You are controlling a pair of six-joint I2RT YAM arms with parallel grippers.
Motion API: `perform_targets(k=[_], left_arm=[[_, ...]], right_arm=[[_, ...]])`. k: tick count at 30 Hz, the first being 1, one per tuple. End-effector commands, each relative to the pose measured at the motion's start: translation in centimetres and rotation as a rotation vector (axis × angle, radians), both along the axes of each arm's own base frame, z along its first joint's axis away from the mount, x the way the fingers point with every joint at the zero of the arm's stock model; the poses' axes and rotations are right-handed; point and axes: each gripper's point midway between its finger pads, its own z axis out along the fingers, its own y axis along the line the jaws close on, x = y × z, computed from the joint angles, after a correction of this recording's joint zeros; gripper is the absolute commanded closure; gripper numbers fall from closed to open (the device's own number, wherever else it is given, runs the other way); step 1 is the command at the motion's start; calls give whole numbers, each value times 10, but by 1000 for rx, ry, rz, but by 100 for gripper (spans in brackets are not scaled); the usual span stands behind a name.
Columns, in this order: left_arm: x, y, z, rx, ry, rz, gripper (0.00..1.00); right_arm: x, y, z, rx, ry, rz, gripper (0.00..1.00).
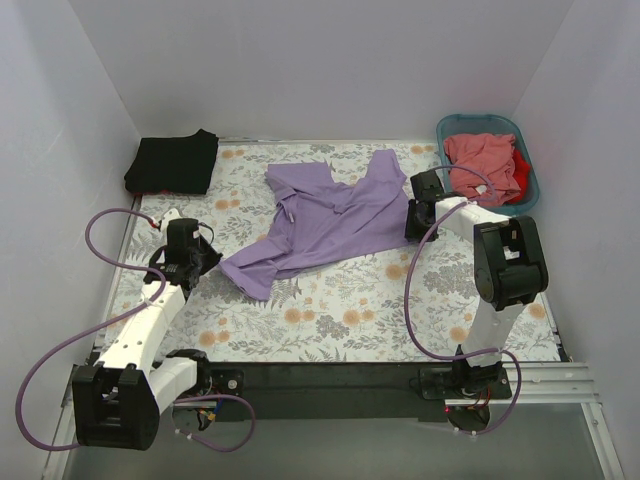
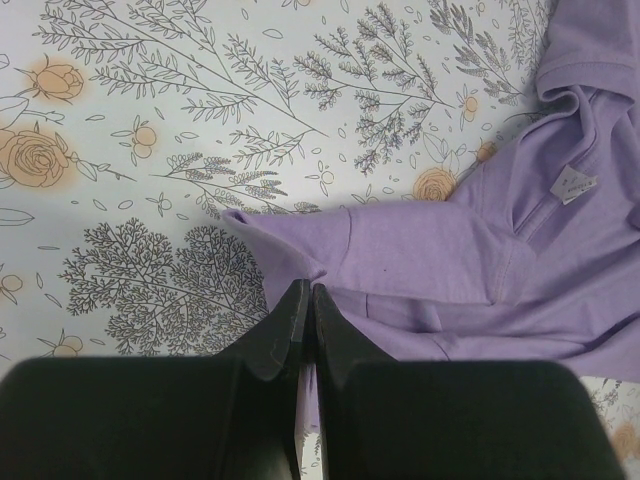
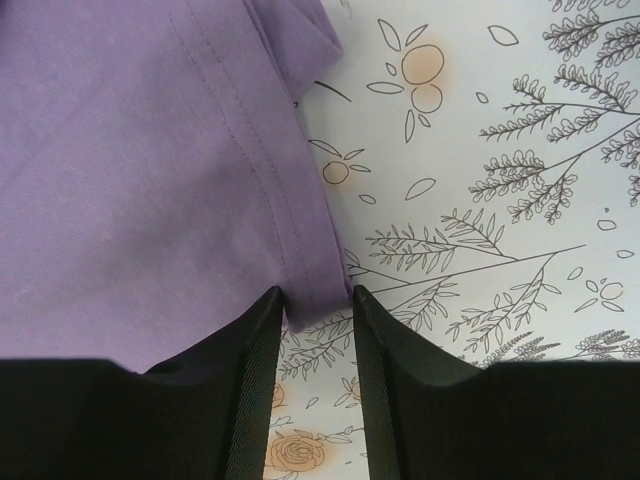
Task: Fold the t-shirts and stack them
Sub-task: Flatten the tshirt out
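Floral table (image 1: pixel 330 320) bears lavender t-shirt (image 1: pixel 325 220), hem within right end effector (image 3: pixel 315 298).

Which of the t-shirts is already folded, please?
The black t-shirt at the far left corner; the lavender t-shirt lies rumpled mid-table, and the salmon-pink t-shirt and red t-shirt are bunched in the teal basket.

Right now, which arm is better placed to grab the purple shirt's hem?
Right. The right hand is open with the purple shirt's hem between the fingers, so it likely only needs to close. The left hand is shut at the shirt's edge and would have to open first.
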Motion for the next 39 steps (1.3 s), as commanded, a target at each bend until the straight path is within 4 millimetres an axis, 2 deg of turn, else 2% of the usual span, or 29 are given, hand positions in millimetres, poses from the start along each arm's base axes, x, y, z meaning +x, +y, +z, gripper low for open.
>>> perform_targets(k=[1, 7, 8, 11, 14, 15, 16, 17, 18, 19, 20, 22, 23, 25, 26, 27, 28, 29, 31, 32, 33, 35, 36, 37, 38, 39], left_arm=[[1, 2, 7, 8, -28, -5, 100], [1, 2, 5, 10, -23, -6, 100], [1, 2, 5, 11, -22, -5, 100], [2, 2, 3, 5, -17, 2, 100], [9, 1, 11, -6, -24, 12, 100], [11, 2, 10, -4, -16, 19, 100], [21, 2, 26, -8, -47, 31, 100], [25, 3, 31, -8, -47, 38, 100], [33, 5, 37, -8, -43, 47, 100], [49, 6, 67, -16, -102, 55, 100], [57, 7, 81, -17, -115, 62, 100], [73, 15, 107, -14, -152, 92, 100], [84, 19, 154, -12, -235, 106, 100], [94, 31, 196, 9, -300, 143, 100], [93, 35, 242, 18, -375, 155, 100], [91, 40, 269, 30, -422, 171, 100], [86, 48, 289, 56, -456, 205, 100], [72, 52, 334, 71, -543, 219, 100], [51, 59, 370, 94, -621, 247, 100], [27, 60, 397, 100, -692, 254, 100], [12, 63, 417, 114, -745, 259, 100], [-18, 66, 442, 134, -826, 273, 100], [-44, 68, 460, 138, -888, 283, 100], [-57, 71, 467, 162, -908, 290, 100], [-68, 74, 472, 174, -925, 304, 100], [-88, 75, 483, 175, -968, 317, 100]], right_arm=[[-7, -6, -15, -25, 30, -6, 60], [-16, -10, -23, -48, 51, 16, 71], [-15, -10, -22, -51, 46, 19, 77], [-9, -10, -14, -53, 26, 38, 85], [9, -5, 13, -48, -43, 61, 99], [19, -3, 33, -43, -88, 64, 99], [26, -3, 47, -43, -119, 68, 99], [33, -3, 60, -50, -150, 78, 99], [46, -1, 93, -44, -222, 81, 99], [51, -2, 110, -53, -254, 86, 99], [55, -1, 127, -54, -285, 96, 99], [66, 1, 184, -42, -392, 106, 99], [69, -1, 207, -53, -436, 115, 99], [67, -4, 265, -57, -540, 118, 99], [63, -6, 284, -63, -578, 116, 99], [52, -10, 312, -73, -639, 125, 99], [45, -13, 333, -73, -684, 123, 99], [27, -20, 363, -79, -756, 120, 99], [6, -27, 391, -82, -830, 115, 99], [-17, -33, 414, -78, -894, 110, 99], [-29, -37, 423, -84, -922, 110, 99], [-50, -42, 432, -90, -960, 115, 99], [-72, -48, 447, -86, -1015, 112, 99], [-81, -49, 450, -90, -1031, 123, 99], [-101, -53, 462, -85, -1079, 121, 99], [-108, -55, 462, -88, -1089, 122, 99]])
